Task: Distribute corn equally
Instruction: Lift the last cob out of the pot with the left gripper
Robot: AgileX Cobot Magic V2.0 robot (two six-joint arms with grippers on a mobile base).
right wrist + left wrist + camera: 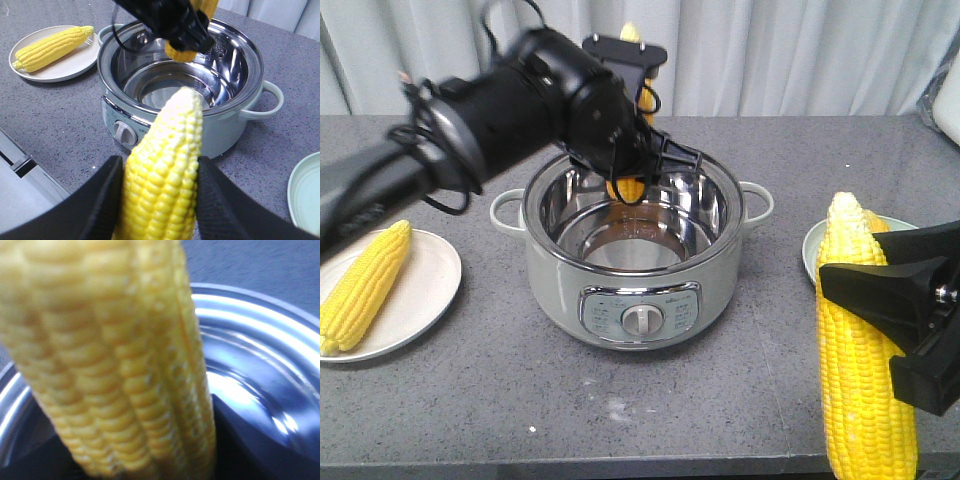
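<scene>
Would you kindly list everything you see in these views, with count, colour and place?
corn: three sure, yellow. The left-plate cob lies on the white plate, the raised cob is upright over the pot, and the near cob is upright before the green plate. A yellow sliver behind the near cob may be a fourth; cannot tell.
white plate: one, table's left
green plate: one, pale, table's right
pot: one, pale green, steel bowl, front dial, table centre
table: one, speckled grey
curtain: pale grey, behind the table
left fingers: black, shut on the raised cob
right fingers: black, shut on the near cob
</scene>
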